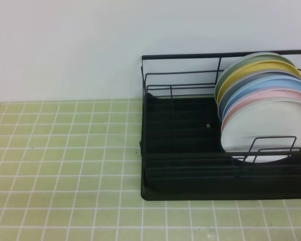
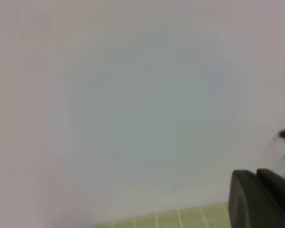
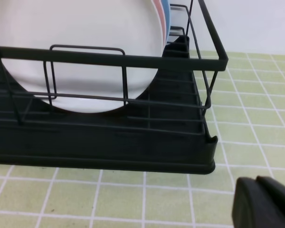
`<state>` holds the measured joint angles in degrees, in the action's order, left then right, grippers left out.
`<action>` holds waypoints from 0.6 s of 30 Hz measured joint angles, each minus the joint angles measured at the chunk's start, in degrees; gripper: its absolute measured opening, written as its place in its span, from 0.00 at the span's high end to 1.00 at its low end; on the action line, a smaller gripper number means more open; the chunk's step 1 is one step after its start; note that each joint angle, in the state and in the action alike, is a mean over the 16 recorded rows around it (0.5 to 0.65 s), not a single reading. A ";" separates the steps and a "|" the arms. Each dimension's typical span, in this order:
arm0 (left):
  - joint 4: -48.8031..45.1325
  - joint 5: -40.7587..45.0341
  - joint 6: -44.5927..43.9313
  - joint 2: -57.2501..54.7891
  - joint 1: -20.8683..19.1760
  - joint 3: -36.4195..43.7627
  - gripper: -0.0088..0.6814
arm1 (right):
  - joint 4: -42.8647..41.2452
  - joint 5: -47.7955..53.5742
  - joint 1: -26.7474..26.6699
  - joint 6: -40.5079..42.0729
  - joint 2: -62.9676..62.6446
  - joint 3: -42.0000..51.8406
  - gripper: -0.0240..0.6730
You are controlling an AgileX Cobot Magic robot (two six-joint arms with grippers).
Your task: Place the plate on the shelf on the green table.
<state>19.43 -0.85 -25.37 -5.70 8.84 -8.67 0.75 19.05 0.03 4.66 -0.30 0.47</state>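
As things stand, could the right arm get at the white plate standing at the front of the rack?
Probably yes. The right gripper sits low in front of the dish rack; the white plate faces it, though the rack's front wires cross its lower half.

Kitchen counter — tiled green table (image 1: 65,165), dish shelf (image 1: 180,186), plates

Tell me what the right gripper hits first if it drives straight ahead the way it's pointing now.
Most likely the shelf: its black tray wall and front wire rail stand directly ahead, with the plate behind them. Depth is hard to judge; the right gripper sits low over the green table.
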 joint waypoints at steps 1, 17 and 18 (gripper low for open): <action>-1.07 1.39 1.45 1.03 -1.25 0.78 0.99 | 0.00 0.00 0.00 0.00 0.00 0.00 0.97; -8.68 18.76 10.99 6.16 -6.23 8.80 0.99 | -0.03 0.00 0.00 0.00 0.00 0.13 0.97; -8.80 19.05 11.19 6.16 -6.23 8.83 0.99 | -0.03 0.00 0.00 0.00 0.00 0.13 0.97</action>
<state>10.63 18.20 -14.18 0.46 2.61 0.16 0.72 19.05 0.03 4.66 -0.30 0.60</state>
